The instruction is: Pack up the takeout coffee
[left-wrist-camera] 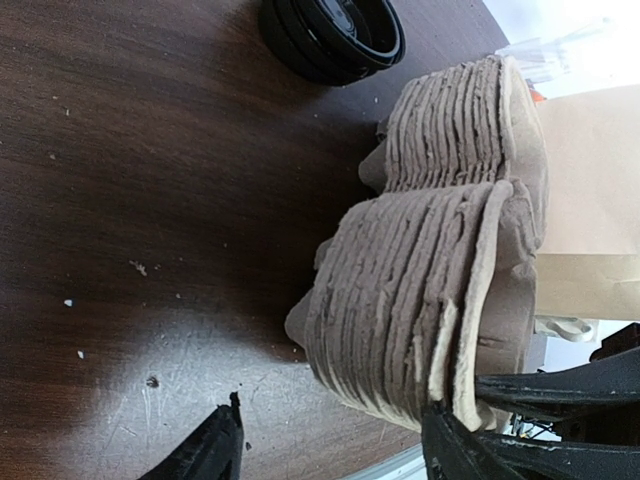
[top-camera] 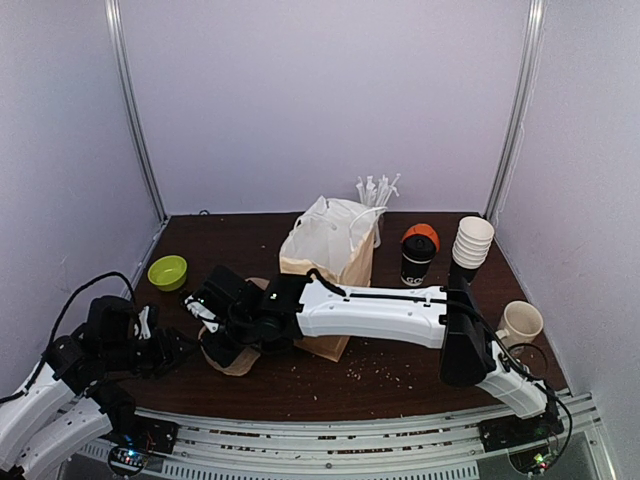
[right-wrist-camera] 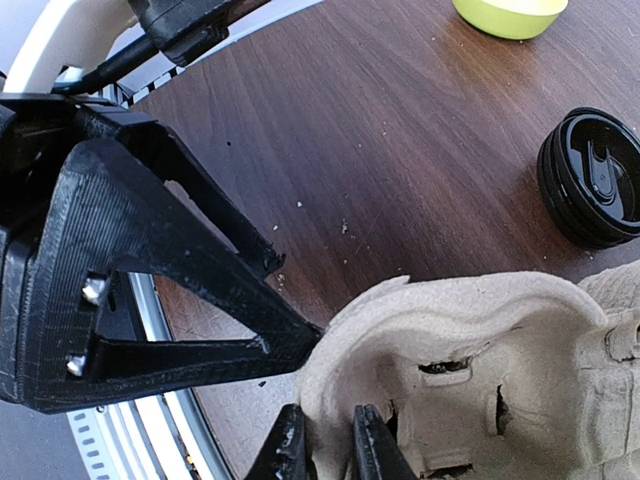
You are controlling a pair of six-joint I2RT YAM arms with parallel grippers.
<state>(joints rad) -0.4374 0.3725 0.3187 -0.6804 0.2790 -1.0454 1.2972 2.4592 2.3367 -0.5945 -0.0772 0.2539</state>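
The takeout coffee (top-camera: 418, 257), a black cup with small white print whose top is black too, stands right of the brown paper bag (top-camera: 330, 262). My right gripper (top-camera: 222, 328) reaches far left and is shut on the rim of the top pulp cup carrier (right-wrist-camera: 470, 380); its jaws (right-wrist-camera: 328, 452) pinch that rim. The carriers form a stack (left-wrist-camera: 430, 290) on the table. My left gripper (left-wrist-camera: 330, 455) is open, its jaws straddling the stack's near corner, one fingertip (right-wrist-camera: 300, 338) touching the top carrier. It shows in the top view (top-camera: 185, 342).
A stack of black lids (right-wrist-camera: 592, 178) lies beyond the carriers, also in the left wrist view (left-wrist-camera: 335, 35). A green bowl (top-camera: 167, 271) sits far left. A stack of white paper cups (top-camera: 472, 243), a cream mug (top-camera: 522, 322) and white cutlery (top-camera: 377, 188) stand right and behind.
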